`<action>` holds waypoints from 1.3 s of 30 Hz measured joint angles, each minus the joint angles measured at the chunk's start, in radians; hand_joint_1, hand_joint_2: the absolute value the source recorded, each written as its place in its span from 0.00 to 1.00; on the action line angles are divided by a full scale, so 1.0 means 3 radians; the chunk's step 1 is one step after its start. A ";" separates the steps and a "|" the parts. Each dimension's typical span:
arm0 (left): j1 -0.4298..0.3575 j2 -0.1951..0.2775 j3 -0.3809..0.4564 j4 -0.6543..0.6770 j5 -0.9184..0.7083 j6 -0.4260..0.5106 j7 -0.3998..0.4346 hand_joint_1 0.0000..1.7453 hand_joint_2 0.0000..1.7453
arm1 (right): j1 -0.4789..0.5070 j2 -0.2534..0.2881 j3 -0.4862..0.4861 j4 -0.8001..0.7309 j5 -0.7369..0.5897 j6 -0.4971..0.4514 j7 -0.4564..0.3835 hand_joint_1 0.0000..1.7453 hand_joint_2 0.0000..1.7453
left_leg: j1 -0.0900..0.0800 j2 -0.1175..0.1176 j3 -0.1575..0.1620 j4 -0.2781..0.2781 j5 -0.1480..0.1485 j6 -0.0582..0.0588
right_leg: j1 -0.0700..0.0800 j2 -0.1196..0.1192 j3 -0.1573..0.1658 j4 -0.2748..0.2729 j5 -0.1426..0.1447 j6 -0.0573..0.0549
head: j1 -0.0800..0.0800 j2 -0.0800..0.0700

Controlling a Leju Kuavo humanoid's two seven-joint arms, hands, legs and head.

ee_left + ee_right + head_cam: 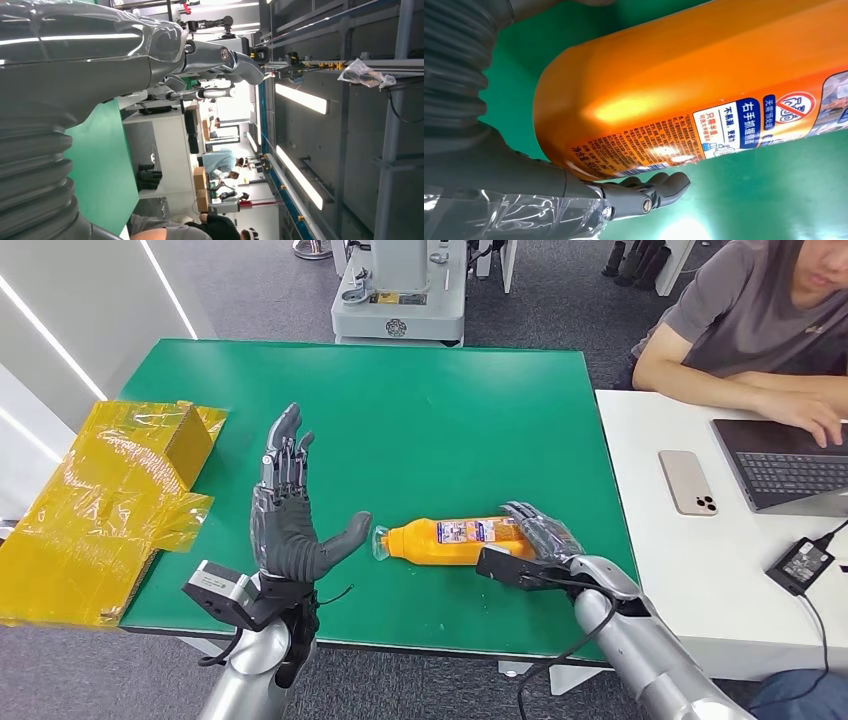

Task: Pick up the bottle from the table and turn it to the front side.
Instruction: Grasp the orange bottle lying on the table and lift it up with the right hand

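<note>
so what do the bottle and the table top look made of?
Bottle: probably glossy orange plastic; bright highlights along its body in the right wrist view, printed label, clear cap end. Table top: matte green sheet, maybe rubber or coated board; even colour, only a soft glare.

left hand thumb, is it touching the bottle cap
Cannot tell. In the head view the left hand's thumb tip sits right beside the bottle's cap, with no plain gap or contact.

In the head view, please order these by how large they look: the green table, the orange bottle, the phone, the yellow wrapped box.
1. green table
2. yellow wrapped box
3. orange bottle
4. phone

The right hand covers the bottle's base, yet it looks longer than the phone.
</note>
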 joint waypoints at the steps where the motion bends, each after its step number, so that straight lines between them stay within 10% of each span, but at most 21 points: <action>1: 0.0001 0.0000 0.0000 0.0000 0.0000 0.0000 0.0000 0.00 1.00 | 0.0009 0.0000 -0.0006 0.0003 -0.0001 -0.0011 -0.0001 0.00 1.00 | 0.0000 0.0000 0.0000 0.0000 0.0000 0.0000 | 0.0000 0.0000 0.0000 0.0000 0.0000 0.0000 | 0.0000 0.0000; 2: 0.0003 0.0001 0.0000 0.0000 0.0000 0.0000 0.0000 0.00 1.00 | 0.0022 0.0000 -0.0015 0.0004 0.0001 -0.0034 -0.0004 0.00 1.00 | 0.0000 0.0000 0.0000 0.0000 0.0000 0.0000 | 0.0000 0.0000 0.0000 0.0000 0.0000 0.0000 | 0.0000 0.0000; 6: 0.0018 0.0002 0.0000 0.0000 0.0000 0.0006 0.0000 0.00 1.00 | 0.0100 0.0000 -0.0079 -0.0013 0.0046 -0.0192 -0.0044 0.92 1.00 | 0.0000 -0.0001 -0.0001 0.0000 0.0000 0.0000 | 0.0000 -0.0001 0.0001 0.0000 0.0000 0.0000 | 0.0000 0.0000; 8: 0.0029 0.0002 0.0000 0.0000 0.0001 0.0014 0.0000 0.00 1.00 | 0.0150 0.0000 -0.0111 -0.0039 0.0102 -0.0275 -0.0071 1.00 1.00 | 0.0000 -0.0001 -0.0001 0.0000 0.0000 0.0000 | 0.0000 -0.0001 0.0000 0.0000 0.0000 0.0000 | 0.0000 0.0000; 22: 0.0036 0.0001 0.0000 0.0000 0.0003 0.0005 -0.0006 0.00 1.00 | 0.0239 0.0042 -0.0245 -0.0120 0.0302 -0.0416 -0.0152 1.00 1.00 | 0.0000 0.0000 -0.0001 0.0000 0.0000 0.0000 | 0.0000 -0.0001 0.0000 0.0000 0.0000 0.0000 | 0.0000 0.0000; 23: 0.0036 0.0001 0.0000 0.0000 0.0003 0.0003 -0.0008 0.00 1.00 | 0.0239 0.0046 -0.0248 -0.0120 0.0311 -0.0416 -0.0155 0.95 1.00 | 0.0000 0.0000 -0.0001 0.0000 0.0000 0.0000 | 0.0000 -0.0001 0.0000 0.0000 0.0000 0.0000 | 0.0000 0.0000; 27: 0.0036 0.0002 0.0000 0.0000 0.0003 -0.0002 -0.0010 0.00 1.00 | 0.0245 0.0054 -0.0255 -0.0121 0.0319 -0.0419 -0.0164 0.00 1.00 | 0.0000 0.0000 -0.0002 0.0000 0.0000 0.0000 | 0.0000 -0.0001 0.0000 0.0000 0.0000 0.0000 | 0.0000 0.0000; 39: 0.0057 0.0003 0.0000 0.0000 0.0000 -0.0012 -0.0012 0.00 1.00 | 0.0297 0.0072 -0.0326 -0.0220 0.0320 -0.0435 -0.0127 0.00 1.00 | 0.0000 -0.0001 -0.0002 0.0000 0.0000 0.0000 | 0.0000 -0.0001 0.0000 0.0000 0.0000 0.0000 | 0.0000 0.0000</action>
